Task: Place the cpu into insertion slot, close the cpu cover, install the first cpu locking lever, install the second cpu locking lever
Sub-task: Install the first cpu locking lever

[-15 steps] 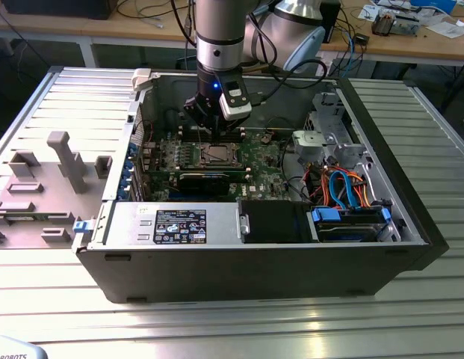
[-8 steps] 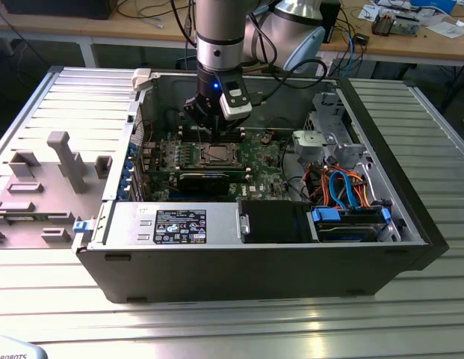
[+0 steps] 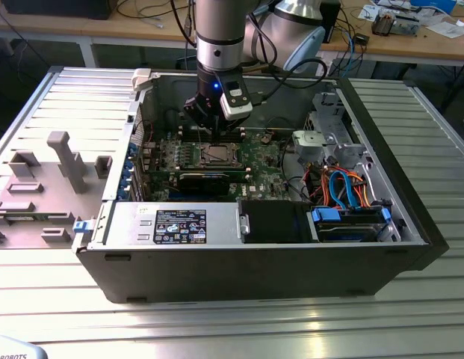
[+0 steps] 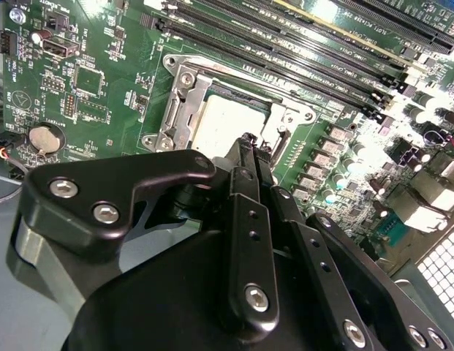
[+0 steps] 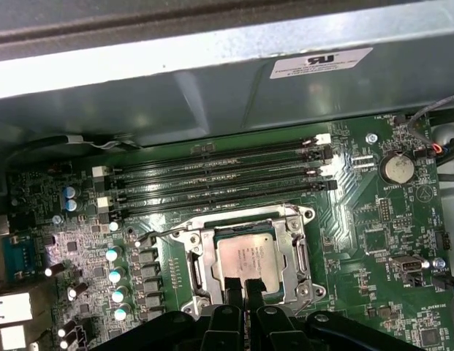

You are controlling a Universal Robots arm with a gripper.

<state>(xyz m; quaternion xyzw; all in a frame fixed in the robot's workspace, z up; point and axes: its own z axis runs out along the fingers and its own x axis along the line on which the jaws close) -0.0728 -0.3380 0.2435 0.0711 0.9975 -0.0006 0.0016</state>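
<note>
Already the cpu [image 5: 250, 255] sat in the insertion slot [image 5: 212, 281] under the closed cpu cover [image 5: 296, 257], so the gripper [image 5: 245, 287], fingers nearly closed, seemingly needed a locking lever.

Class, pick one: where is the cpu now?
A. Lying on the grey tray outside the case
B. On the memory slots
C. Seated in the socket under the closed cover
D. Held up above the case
C: in the first wrist view the cpu sits flat in the socket, framed by the cover.
</note>
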